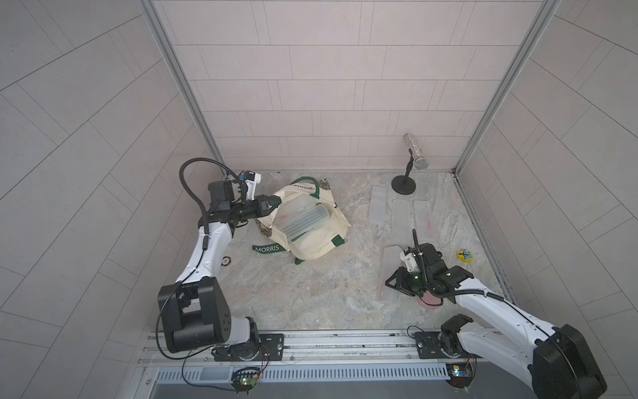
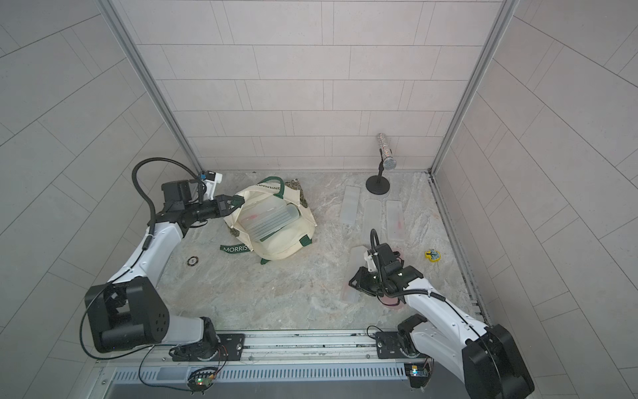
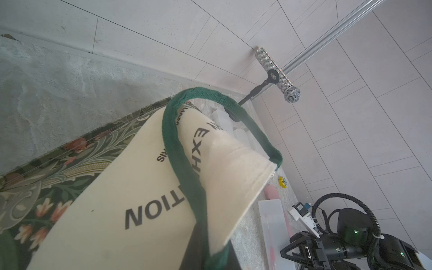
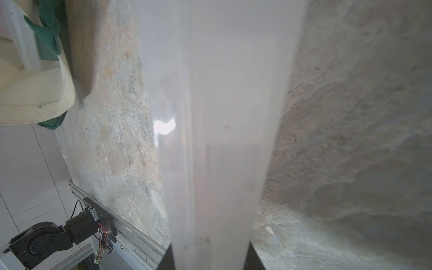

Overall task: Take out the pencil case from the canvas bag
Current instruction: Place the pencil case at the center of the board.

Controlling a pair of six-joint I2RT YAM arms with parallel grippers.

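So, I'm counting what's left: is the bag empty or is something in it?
Not empty. Through the open mouth of the bag, held at its rim by the left gripper, clear pencil cases show inside.

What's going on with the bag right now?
The left gripper is shut on the canvas bag at its rim by a green handle, holding the mouth open. More frosted cases lie inside. The right gripper clasps one pencil case down at the table, near three cases laid out.
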